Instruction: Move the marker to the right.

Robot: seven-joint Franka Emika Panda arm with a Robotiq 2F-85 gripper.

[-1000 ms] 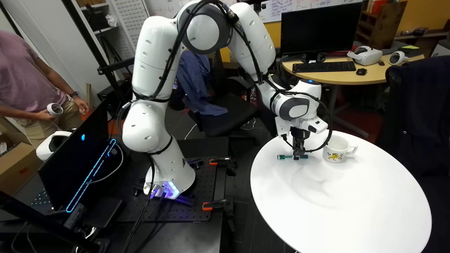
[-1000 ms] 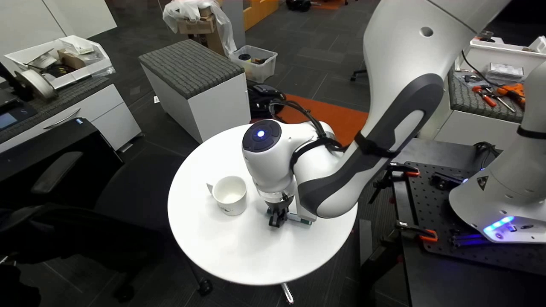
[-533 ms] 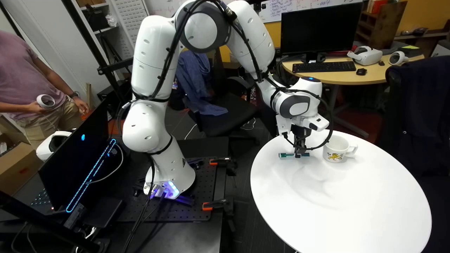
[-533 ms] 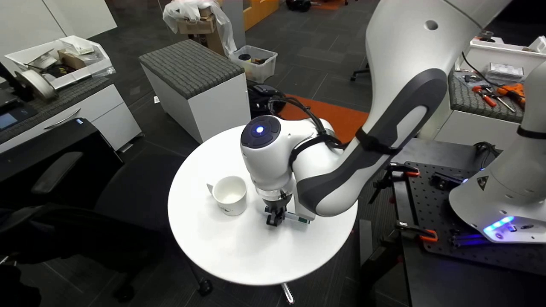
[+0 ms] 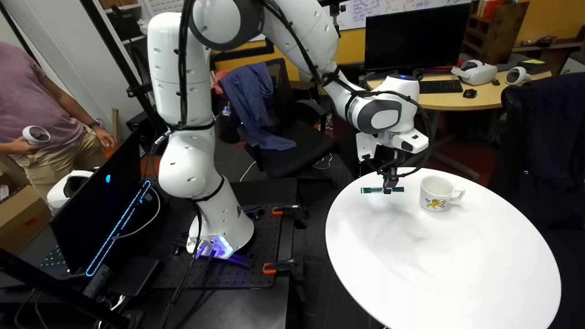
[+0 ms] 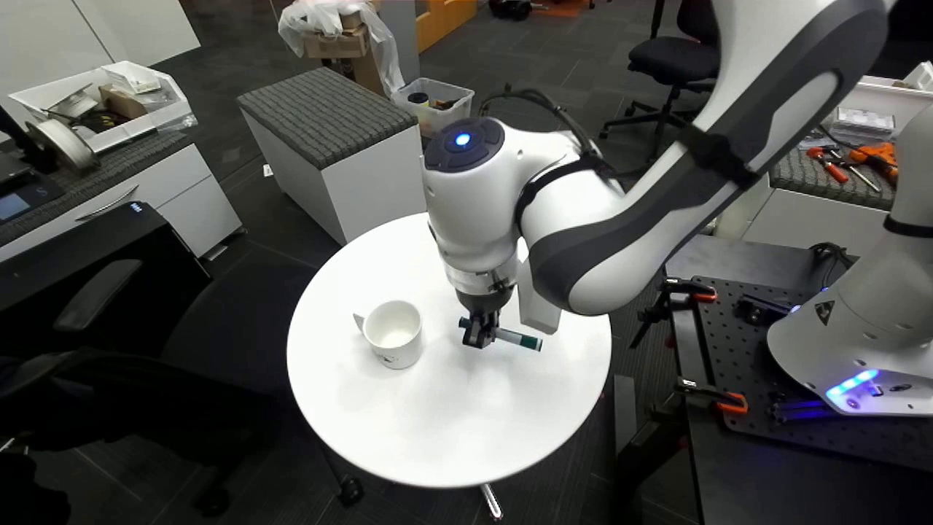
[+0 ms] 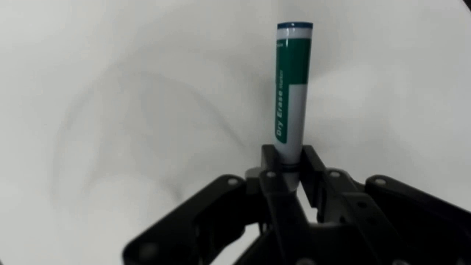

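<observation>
The marker, dark green and white with "Dry Erase" on its label, shows in both exterior views (image 5: 373, 190) (image 6: 521, 338) and in the wrist view (image 7: 292, 88). My gripper (image 7: 289, 158) is shut on it, one finger on each side, nearer one end than the other. The gripper also shows in both exterior views (image 5: 388, 188) (image 6: 479, 337). The marker lies roughly level and is raised above the round white table (image 5: 457, 265). Its other end is partly hidden behind the fingers in the wrist view.
A white mug (image 5: 436, 194) with a handle stands on the table close to the gripper; it also shows in an exterior view (image 6: 393, 339). A dark office chair (image 5: 292, 141) stands behind the table. The arm's black base table (image 5: 269, 310) stands across a gap.
The arm has risen and carried the marker up from the table surface. The gripper was around the marker in the earlier frames too. The mug has not moved.
</observation>
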